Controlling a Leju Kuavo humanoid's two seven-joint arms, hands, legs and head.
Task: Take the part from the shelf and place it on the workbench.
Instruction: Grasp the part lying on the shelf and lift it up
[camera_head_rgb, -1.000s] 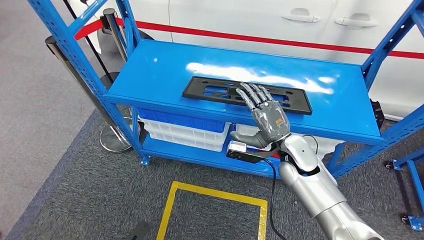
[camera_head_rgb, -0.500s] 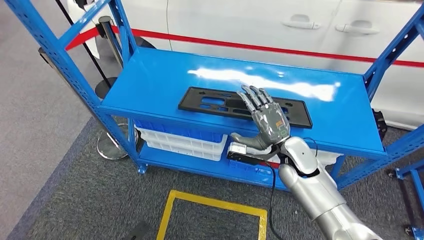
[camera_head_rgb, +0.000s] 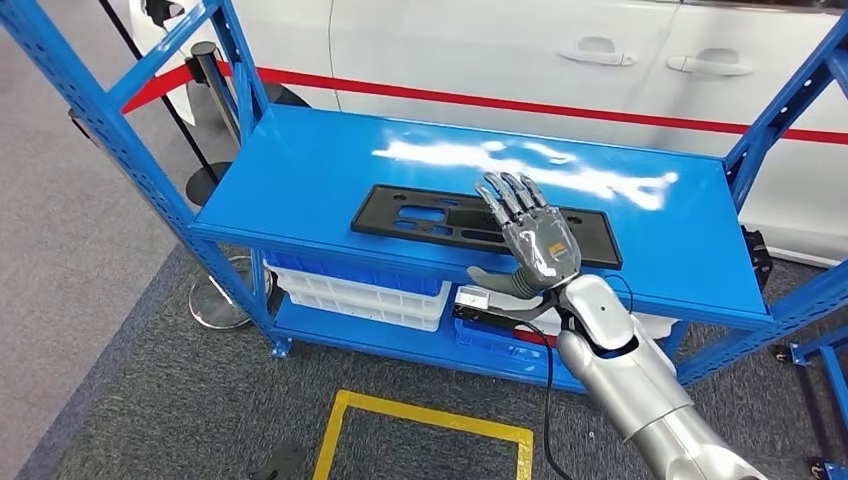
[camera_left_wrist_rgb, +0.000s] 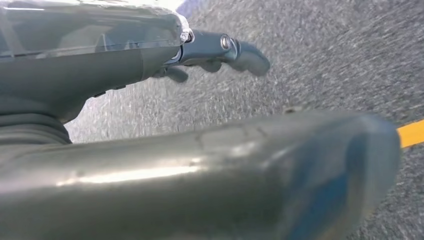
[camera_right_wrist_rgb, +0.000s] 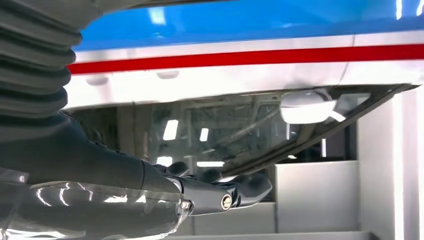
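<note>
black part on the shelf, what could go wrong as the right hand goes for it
The part is long and flat on the shelf; the open right hand is over its right half, so a one-handed lift there may tip the far end down. Lying flush, it gives fingers little edge to get under and could slide instead. The blue upright stands close on the right, so a swing out might clip it.

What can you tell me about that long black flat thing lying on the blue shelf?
The black part is a long, flat rectangular panel, apparently matte plastic, with several cut-out slots through which the blue shows. It lies flat on the top board of the blue shelf, lengthwise along it and near the front edge. The robot's right hand is raised in front of its right portion, fingers spread; whether they touch it cannot be told.
</note>
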